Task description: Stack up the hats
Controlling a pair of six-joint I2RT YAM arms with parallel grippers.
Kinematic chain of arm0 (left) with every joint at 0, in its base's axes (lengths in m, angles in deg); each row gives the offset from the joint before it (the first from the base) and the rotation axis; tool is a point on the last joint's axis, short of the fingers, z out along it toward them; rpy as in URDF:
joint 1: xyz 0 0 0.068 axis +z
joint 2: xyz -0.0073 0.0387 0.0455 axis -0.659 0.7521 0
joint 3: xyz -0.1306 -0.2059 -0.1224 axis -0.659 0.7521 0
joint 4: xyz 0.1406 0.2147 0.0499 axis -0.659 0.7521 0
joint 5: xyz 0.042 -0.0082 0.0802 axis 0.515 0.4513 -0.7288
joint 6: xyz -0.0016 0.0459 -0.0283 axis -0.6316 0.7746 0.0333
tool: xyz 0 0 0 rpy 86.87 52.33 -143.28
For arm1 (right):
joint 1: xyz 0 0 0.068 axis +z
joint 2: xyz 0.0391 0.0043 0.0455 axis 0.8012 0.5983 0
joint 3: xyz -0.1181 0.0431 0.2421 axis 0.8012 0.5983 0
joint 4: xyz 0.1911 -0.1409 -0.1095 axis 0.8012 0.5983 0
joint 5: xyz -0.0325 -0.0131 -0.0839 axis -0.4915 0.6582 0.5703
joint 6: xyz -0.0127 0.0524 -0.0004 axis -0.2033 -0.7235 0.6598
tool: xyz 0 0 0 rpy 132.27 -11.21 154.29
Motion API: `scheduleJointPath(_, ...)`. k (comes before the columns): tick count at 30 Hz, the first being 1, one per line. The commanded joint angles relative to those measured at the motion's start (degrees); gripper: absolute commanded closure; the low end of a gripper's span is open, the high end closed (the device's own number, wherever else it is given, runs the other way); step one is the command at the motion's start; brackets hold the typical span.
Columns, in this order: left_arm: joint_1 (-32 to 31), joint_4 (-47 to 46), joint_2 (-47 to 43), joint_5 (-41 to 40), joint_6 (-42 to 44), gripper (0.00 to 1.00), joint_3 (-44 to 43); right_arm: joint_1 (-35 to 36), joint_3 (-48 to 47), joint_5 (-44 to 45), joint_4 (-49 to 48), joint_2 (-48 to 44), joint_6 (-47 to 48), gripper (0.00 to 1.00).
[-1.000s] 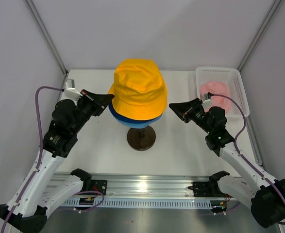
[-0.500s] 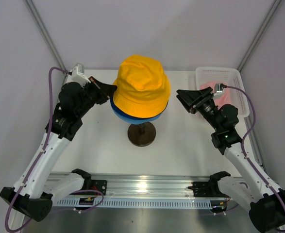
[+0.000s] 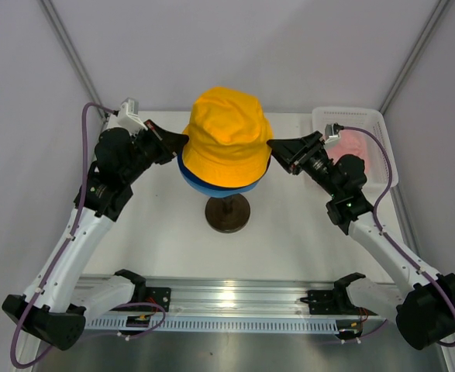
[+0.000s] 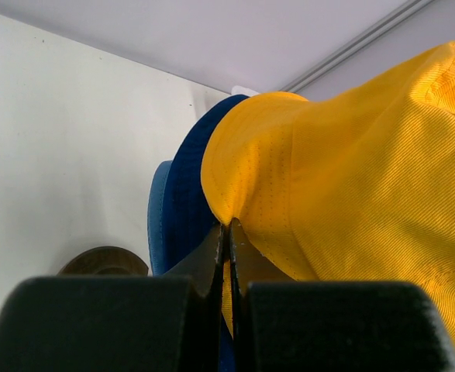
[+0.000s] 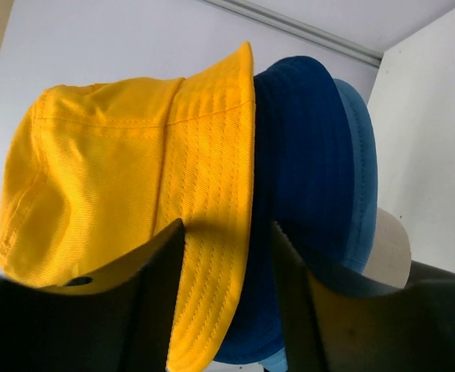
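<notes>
Seating yellow hat [image 3: 227,139] atop navy hat [image 5: 297,194] on mannequin head [image 5: 387,248] mid surface [image 3: 157,232], with left claw [image 4: 229,229] clamped on its left brim, right claw [image 5: 227,229] apart astride right brim; next, close right, tug down.

Top external: high over the near edge, facing down and toward the far side, whole table [image 3: 305,225] in frame. Left wrist: at the left, facing right, very close on the yellow hat [image 4: 351,170] brim. Right wrist: at the right, facing left, close. All three share that hat.

Pink hat [image 3: 364,145] partly hidden behind R arm [image 3: 343,177].
</notes>
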Motion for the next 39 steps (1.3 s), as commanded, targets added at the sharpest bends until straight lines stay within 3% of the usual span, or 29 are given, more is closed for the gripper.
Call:
scheduleJointPath(1,0.0,6.0,1.5,2.6,2.7,0.99,1.0,0.4,-2.4,-0.5,-4.1,0.1,-0.3,0.54)
scheduleJointPath(9,0.7,6.0,1.2,2.6,2.7,0.99,2.0,0.7,0.0,1.5,-5.5,-0.8,-2.2,1.0)
scheduleJointPath(13,1.7,7.0,0.3,2.1,3.1,0.99,2.1,0.7,1.7,2.6,-4.1,-0.7,-2.0,1.0)
scheduleJointPath(21,3.2,11.6,-1.3,-2.5,5.7,0.99,2.8,0.7,5.6,6.3,8.9,-1.4,2.5,1.0)
scheduleJointPath(27,3.2,11.2,-3.4,-3.7,6.9,0.99,6.9,2.0,8.9,6.8,11.5,-2.1,5.1,1.0)
scheduleJointPath(39,3.2,14.9,-2.0,-4.9,13.7,0.99,5.7,3.0,8.9,3.2,12.5,5.5,10.3,1.0)
